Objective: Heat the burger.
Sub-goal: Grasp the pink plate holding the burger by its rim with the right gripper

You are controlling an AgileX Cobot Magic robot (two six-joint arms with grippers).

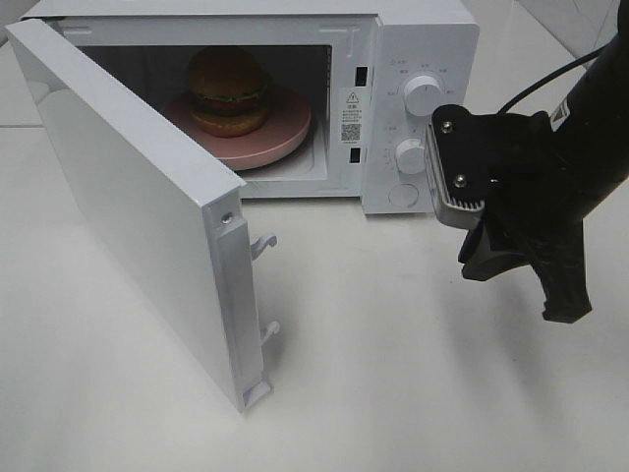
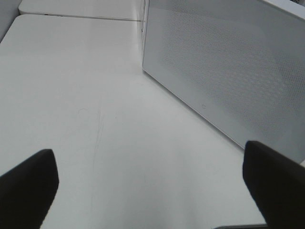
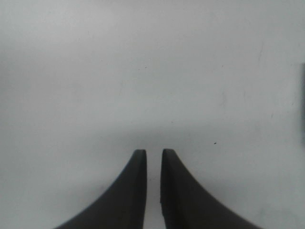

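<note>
- White table [image 1: 393, 393] carries a microwave [image 1: 423, 39], its door [image 1: 128, 197] swung open leftwards
- left gripper [image 2: 150, 152]: fingers wide apart, empty
- burger [image 1: 228, 90] sits on pink plate [image 1: 290, 128] inside the microwave
- right gripper [image 3: 153, 152]: fingers almost together, holding nothing

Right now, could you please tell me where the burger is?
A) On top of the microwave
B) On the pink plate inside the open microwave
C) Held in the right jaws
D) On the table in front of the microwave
B: the burger sits on the pink plate inside the microwave, whose door stands open.
</note>
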